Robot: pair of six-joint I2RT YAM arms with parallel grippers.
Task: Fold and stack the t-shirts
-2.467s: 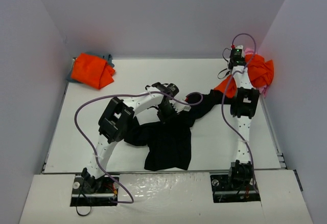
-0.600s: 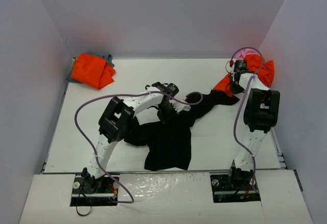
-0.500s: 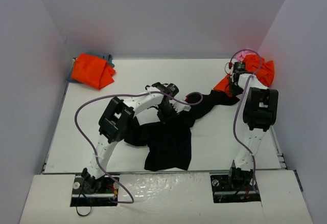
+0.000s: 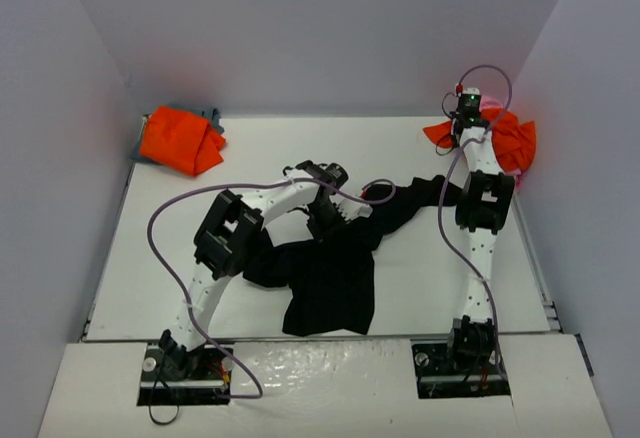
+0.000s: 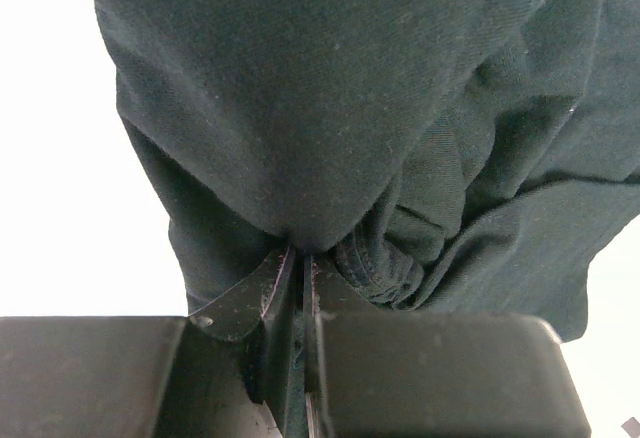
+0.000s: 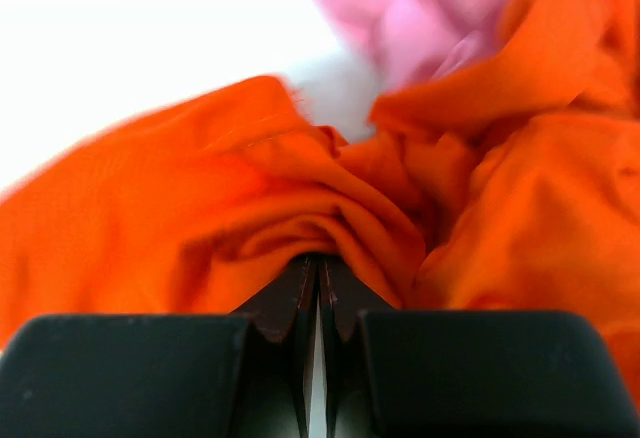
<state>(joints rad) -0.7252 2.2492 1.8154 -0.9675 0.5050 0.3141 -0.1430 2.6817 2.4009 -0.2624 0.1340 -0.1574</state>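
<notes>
The black t-shirt [image 4: 330, 278] lies crumpled across the middle of the table, one sleeve stretched toward the right. My left gripper [image 4: 323, 220] is shut on a bunched fold of it; the left wrist view shows the fingers [image 5: 300, 258] pinching the dark cloth [image 5: 330, 88]. My right gripper [image 4: 453, 136] is at the far right corner, shut on an edge of an orange t-shirt [image 4: 512, 143]. The right wrist view shows its jaws [image 6: 318, 266] closed on orange folds [image 6: 200, 198], with the pink t-shirt [image 6: 400, 8] behind.
A second orange t-shirt [image 4: 180, 138] lies folded at the far left on a blue-grey one [image 4: 213, 114]. The pink t-shirt [image 4: 490, 104] sits against the right wall behind the orange one. Grey walls close in the table on three sides.
My right gripper has moved toward the back wall, pulling the orange shirt's corner off the black sleeve. The left arm and black shirt have not moved.
</notes>
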